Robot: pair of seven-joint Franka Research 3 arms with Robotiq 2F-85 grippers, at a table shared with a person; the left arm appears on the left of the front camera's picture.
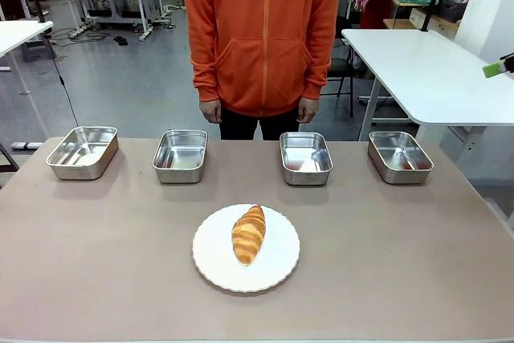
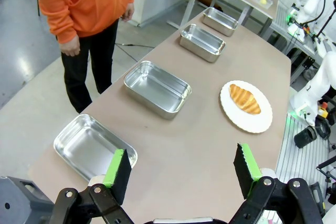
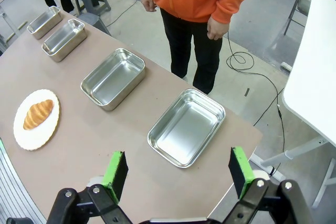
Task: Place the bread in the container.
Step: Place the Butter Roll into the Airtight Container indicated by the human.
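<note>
Tabletop [image 1: 96, 263]: bread [image 1: 249, 234] central (containers [image 1: 306, 157] along far edge)

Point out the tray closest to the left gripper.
The end tray at the row's left, lying just beyond the open left gripper. The other three trays sit farther along the table edge.
</note>
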